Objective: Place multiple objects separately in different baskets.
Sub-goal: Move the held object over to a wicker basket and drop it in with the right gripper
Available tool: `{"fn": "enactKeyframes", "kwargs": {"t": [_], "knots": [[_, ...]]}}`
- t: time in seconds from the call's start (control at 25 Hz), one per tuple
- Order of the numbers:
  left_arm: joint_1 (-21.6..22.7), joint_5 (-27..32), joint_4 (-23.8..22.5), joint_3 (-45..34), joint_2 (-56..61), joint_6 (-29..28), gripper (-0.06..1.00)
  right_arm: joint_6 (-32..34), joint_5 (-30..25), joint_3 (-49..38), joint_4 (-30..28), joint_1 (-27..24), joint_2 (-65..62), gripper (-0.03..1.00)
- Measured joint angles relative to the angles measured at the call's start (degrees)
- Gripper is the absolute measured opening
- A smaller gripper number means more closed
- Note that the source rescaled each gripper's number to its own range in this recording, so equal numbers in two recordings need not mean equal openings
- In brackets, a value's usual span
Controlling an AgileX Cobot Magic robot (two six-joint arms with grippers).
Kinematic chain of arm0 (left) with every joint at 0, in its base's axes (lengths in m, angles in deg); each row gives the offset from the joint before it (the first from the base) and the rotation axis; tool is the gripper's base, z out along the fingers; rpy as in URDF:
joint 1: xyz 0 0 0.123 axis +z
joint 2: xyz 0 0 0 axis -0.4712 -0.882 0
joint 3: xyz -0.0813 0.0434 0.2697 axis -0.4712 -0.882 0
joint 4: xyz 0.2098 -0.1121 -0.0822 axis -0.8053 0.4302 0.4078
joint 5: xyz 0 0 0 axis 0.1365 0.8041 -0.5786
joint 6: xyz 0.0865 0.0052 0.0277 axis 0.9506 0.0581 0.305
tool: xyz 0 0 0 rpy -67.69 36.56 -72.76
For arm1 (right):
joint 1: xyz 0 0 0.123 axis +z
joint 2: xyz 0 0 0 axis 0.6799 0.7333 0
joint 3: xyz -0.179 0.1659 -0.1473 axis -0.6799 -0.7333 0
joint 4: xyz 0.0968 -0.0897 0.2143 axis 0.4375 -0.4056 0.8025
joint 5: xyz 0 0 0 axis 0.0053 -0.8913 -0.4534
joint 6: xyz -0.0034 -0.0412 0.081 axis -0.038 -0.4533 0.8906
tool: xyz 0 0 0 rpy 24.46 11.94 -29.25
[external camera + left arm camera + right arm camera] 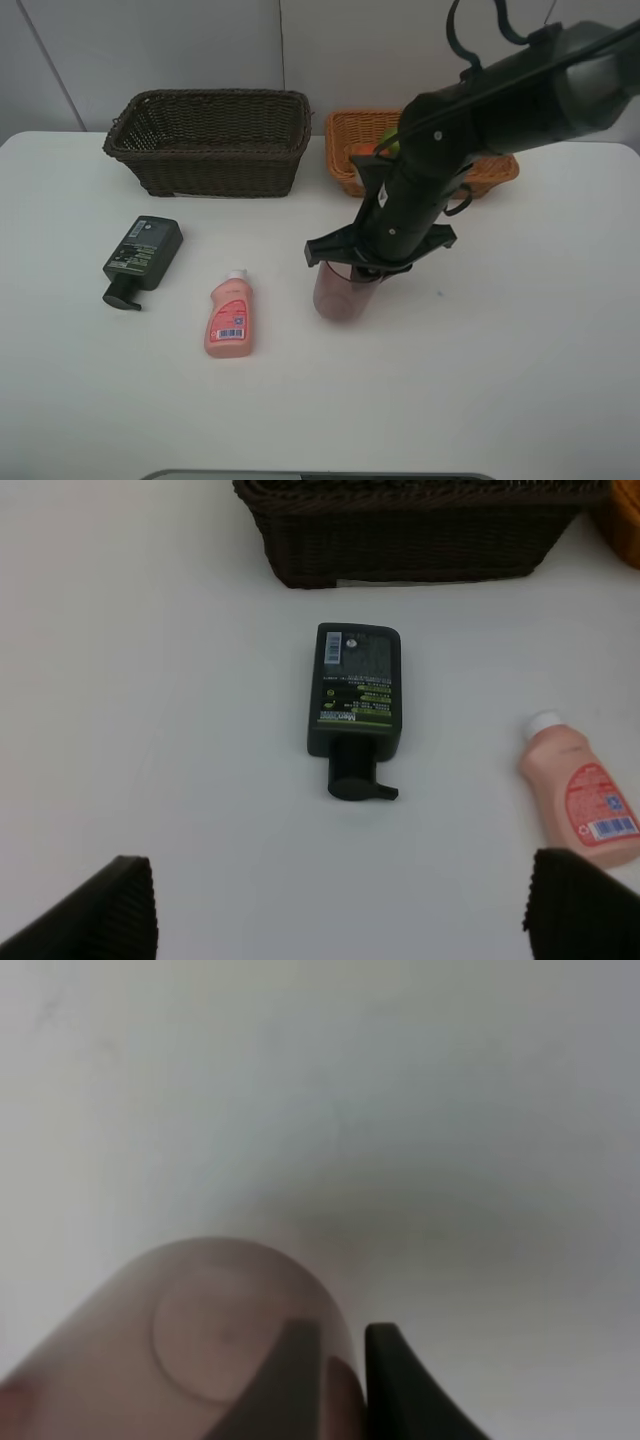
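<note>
Purplish tumbler (340,297) pinched at its rim, upright near the middle of the table (520,340).
My right gripper (342,1345) is clamped on its wall, one finger inside; the dark brown basket (205,172) lies back-left of it. Left gripper (340,880) gapes empty above the pump bottle (355,695).

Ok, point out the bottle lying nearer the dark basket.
The dark green pump bottle, lying left of the pink white-capped bottle and closer to the dark brown basket.

A dark green pump bottle (145,250) and a pink white-capped bottle (229,320) lie flat, lower left. A purplish tumbler (338,297) stands upright at centre. The dark brown basket (210,170) sits upper left, the orange-tan basket (345,165) upper centre.
</note>
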Motion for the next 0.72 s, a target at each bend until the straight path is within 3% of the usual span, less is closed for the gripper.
{"fn": "enactKeyframes", "kwargs": {"t": [0.28, 0.52, 0.72], "knots": [[0.00, 0.00, 0.00, 0.00, 0.00, 0.00, 0.84, -0.22, -2.42, 2.37, -1.35, 0.00, -3.17, 0.00], [0.00, 0.00, 0.00, 0.00, 0.00, 0.00, 0.84, -0.32, -9.23, 14.28, -7.28, 0.00, -3.59, 0.00], [0.00, 0.00, 0.00, 0.00, 0.00, 0.00, 0.84, -0.40, -11.82, 26.96, -11.44, 0.00, -0.34, 0.00]]}}
